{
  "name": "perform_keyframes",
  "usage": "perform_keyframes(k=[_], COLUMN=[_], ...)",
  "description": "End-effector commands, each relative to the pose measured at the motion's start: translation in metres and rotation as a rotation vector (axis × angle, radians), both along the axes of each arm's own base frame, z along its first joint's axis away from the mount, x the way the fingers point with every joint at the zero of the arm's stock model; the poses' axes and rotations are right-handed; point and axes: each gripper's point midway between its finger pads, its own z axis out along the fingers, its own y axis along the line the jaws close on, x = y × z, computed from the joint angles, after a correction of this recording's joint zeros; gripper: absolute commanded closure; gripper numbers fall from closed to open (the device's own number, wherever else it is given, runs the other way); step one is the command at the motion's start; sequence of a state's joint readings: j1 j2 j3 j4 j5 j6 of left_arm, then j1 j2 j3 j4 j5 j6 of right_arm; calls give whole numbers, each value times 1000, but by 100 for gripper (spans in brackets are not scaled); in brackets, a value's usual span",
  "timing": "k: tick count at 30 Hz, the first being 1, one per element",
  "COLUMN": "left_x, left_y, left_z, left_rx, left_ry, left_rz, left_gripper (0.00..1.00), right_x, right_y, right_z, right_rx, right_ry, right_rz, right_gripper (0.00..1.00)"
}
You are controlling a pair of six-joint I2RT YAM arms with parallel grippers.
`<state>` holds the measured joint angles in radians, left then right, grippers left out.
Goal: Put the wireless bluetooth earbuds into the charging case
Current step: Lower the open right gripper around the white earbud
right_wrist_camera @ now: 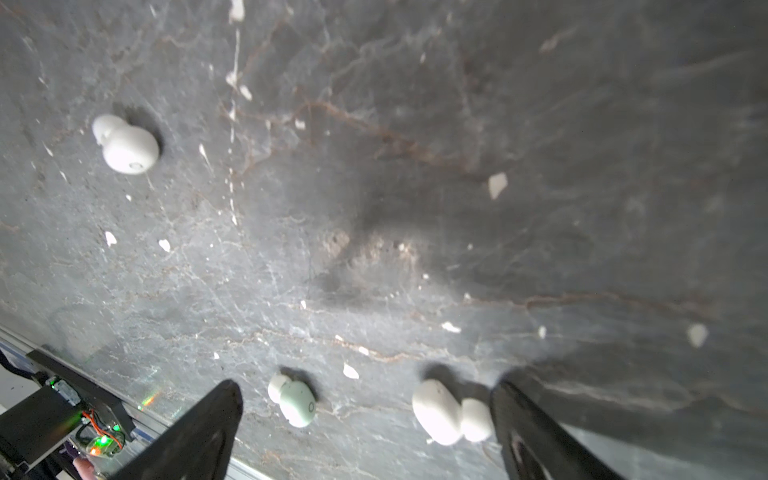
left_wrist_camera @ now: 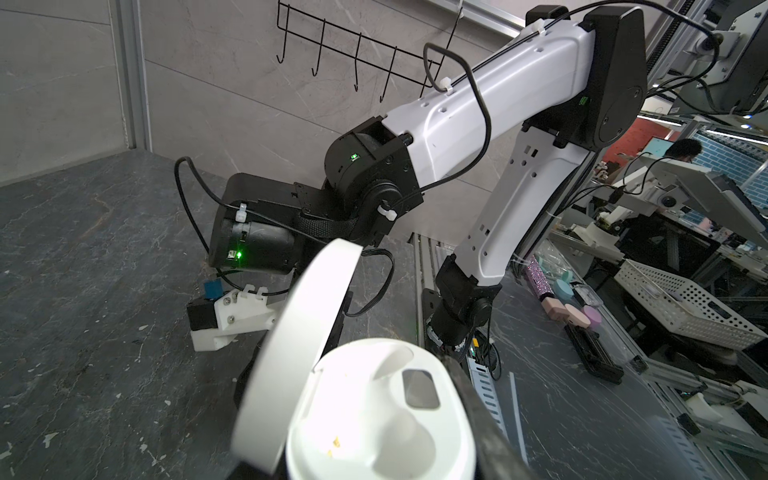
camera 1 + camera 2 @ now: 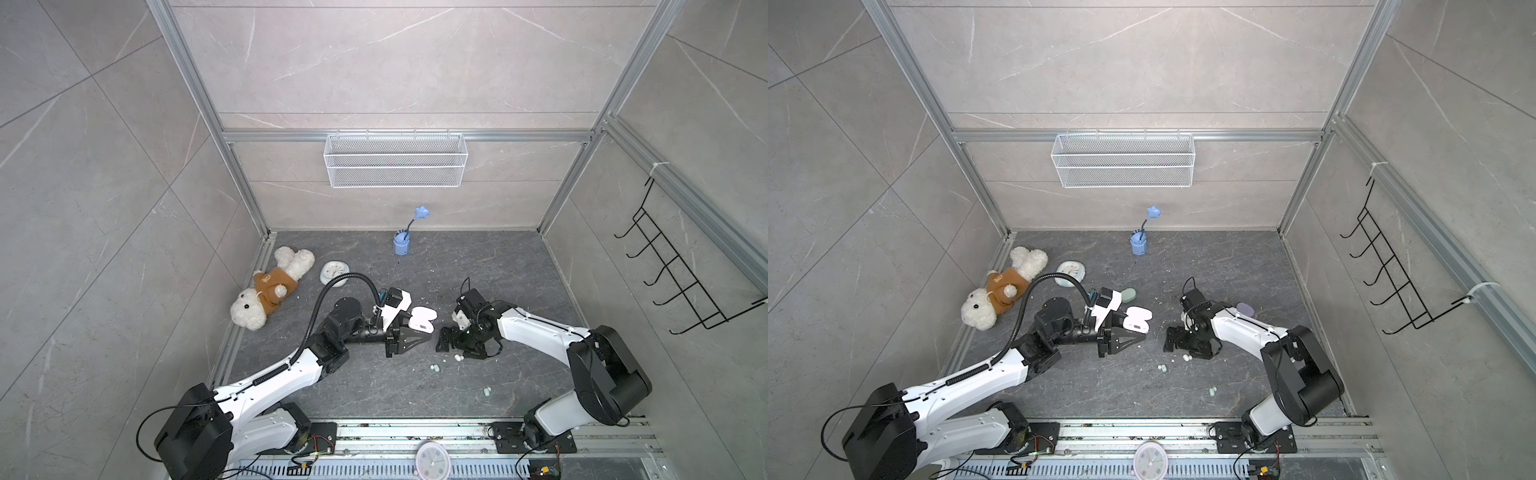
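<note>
My left gripper (image 3: 417, 328) is shut on the white charging case (image 3: 422, 319), holding it above the table with its lid (image 2: 299, 340) swung open. The left wrist view shows the case's sockets (image 2: 374, 407) empty. My right gripper (image 1: 365, 399) hangs open just above the table. A white earbud (image 1: 451, 411) lies between its fingers, right beside one fingertip (image 1: 519, 424). A mint green earbud (image 1: 295, 401) lies nearer the other fingertip. A third, pale earbud (image 1: 124, 143) rests further off. In both top views the white bud (image 3: 458, 356) and mint bud (image 3: 434, 368) show below the right gripper (image 3: 454, 348).
A green case (image 3: 1128, 294) and a lavender case (image 3: 1246, 308) lie behind the arms. A plush dog (image 3: 270, 291), a round clock (image 3: 334, 272) and a blue cup (image 3: 401, 243) stand toward the back. White crumbs dot the dark tabletop (image 3: 374, 390).
</note>
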<state>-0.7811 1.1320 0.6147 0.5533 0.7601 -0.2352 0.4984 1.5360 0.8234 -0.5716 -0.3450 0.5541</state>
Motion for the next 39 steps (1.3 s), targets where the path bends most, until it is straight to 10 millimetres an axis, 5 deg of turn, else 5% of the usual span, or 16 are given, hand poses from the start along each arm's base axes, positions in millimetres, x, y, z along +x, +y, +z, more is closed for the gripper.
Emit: perform_keyframes(k=[1,9,19,30,39], left_x=[0,0,0,0,0], left_y=[-1,0,0,1,2], left_z=[29,29,28,28,28], left_rx=[-58,-56,-56,-58,-59], left_ry=[-85,-87,-85,-87,-85], left_rz=[1,7,9,11,15], left_gripper=[80,80,81,81,81], right_x=[-10,-16,-11,-9,-5], right_y=[2,4,-17,-25,-29], right_z=[2,3,6,7,2], right_rx=[14,13,-101,-205,-249], right_ry=[17,35,21,-1,-6], right_rz=[4,-1,-117,-312,-344], right_gripper=[4,4,6,41,55])
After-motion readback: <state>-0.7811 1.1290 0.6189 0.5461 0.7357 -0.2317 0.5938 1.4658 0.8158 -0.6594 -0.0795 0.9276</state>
